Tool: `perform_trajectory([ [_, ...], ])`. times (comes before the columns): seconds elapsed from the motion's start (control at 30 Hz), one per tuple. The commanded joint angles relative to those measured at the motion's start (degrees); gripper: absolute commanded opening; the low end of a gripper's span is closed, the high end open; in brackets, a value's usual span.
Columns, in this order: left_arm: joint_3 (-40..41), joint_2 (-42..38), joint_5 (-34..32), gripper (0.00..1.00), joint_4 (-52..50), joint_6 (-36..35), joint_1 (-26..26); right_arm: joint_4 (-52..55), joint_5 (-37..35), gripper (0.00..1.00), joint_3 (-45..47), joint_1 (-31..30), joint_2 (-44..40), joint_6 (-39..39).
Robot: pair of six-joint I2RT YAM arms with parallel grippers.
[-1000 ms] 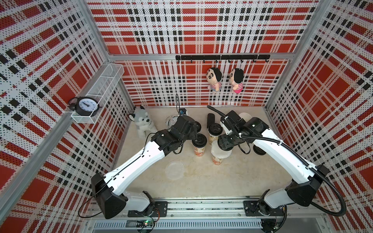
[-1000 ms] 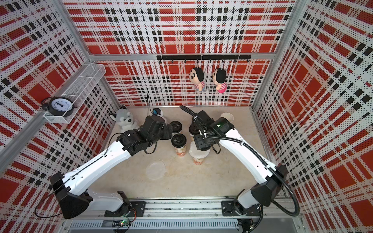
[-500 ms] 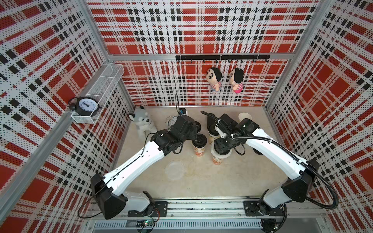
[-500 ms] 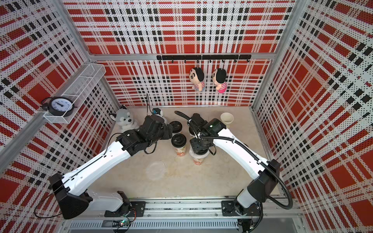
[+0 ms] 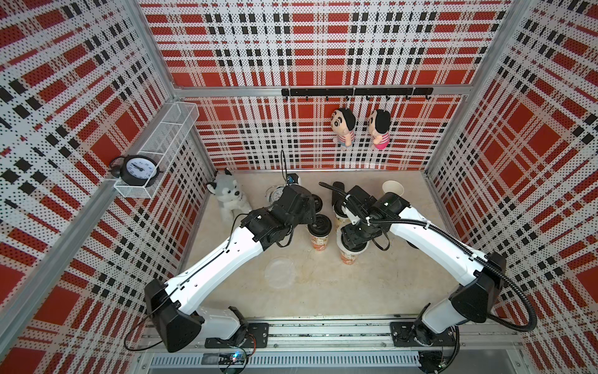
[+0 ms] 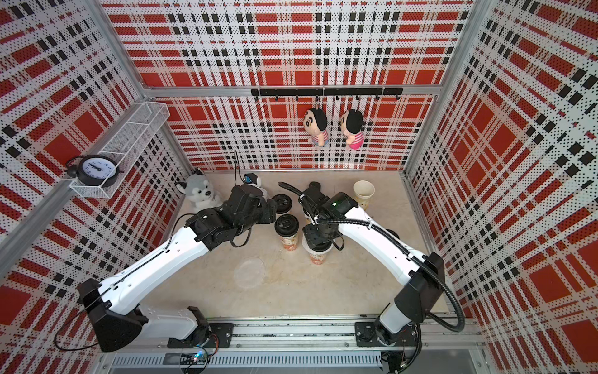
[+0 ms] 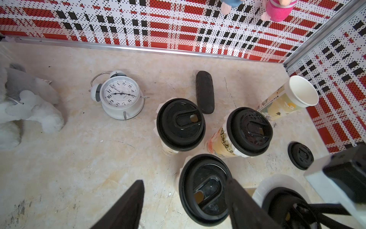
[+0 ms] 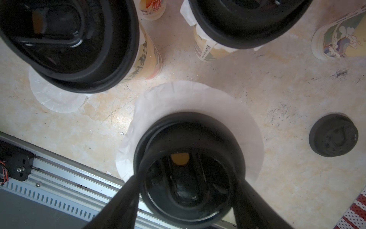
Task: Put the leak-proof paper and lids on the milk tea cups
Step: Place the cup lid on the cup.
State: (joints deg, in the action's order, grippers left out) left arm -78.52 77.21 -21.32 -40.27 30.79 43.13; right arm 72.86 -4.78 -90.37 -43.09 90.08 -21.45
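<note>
Booth w/ red-plaid pegboard walls [image 5: 291,48]; in a top view, black clock [image 5: 139,168] on wire shelf [image 5: 168,129] mid-left, 2 plush dolls [image 5: 343,128] on hook rail [image 5: 356,92] upper centre, husky plush [image 5: 228,197] & white alarm clock [image 7: 120,97] just L of centre, black lids [image 7: 180,124] centre.

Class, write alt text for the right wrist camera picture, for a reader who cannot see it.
The right claw grips a black lid resting on a round sheet of leak-proof paper. Two more lidded milk tea cups stand nearby, and a loose lid lies on the beige table.
</note>
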Motion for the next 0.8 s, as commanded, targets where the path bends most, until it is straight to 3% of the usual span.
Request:
perform_trajectory([
  [0.0,0.78,-1.35,0.4,0.69,0.89,-0.65,-0.33,-0.35,0.21,0.72,0.25,-0.51,0.75,0.36],
  [0.77,0.91,-1.48,2.22,0.69,0.94,-0.9,-0.11,0.73,-1.99,0.87,-1.51,-0.59,-0.61,-1.3],
])
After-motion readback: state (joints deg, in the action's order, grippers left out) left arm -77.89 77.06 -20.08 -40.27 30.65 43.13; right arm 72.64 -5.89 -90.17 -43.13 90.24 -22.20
